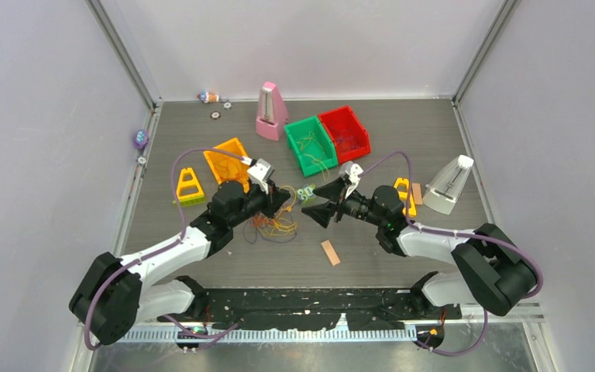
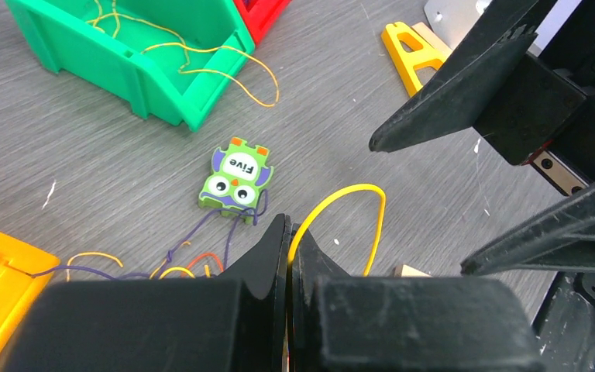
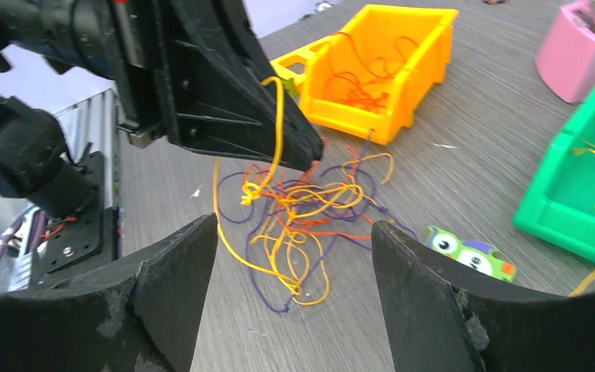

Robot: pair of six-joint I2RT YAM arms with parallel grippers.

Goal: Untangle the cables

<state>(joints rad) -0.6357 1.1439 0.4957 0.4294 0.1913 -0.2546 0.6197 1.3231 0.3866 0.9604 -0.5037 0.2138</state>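
Left wrist: yel. cable (image 2: 352, 187) nipped in left claw (image 2: 288, 225).

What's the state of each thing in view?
tangle, knotted: orange, yellow and purple strands mixed.
left claw, shut on yellow cable, which hangs down into the tangle.
right claw, open, empty, facing the tangle.
green bin, upright, yellow cables inside, one trailing over the rim.
orange bin, upright, orange cables inside.
owl, flat, face up.
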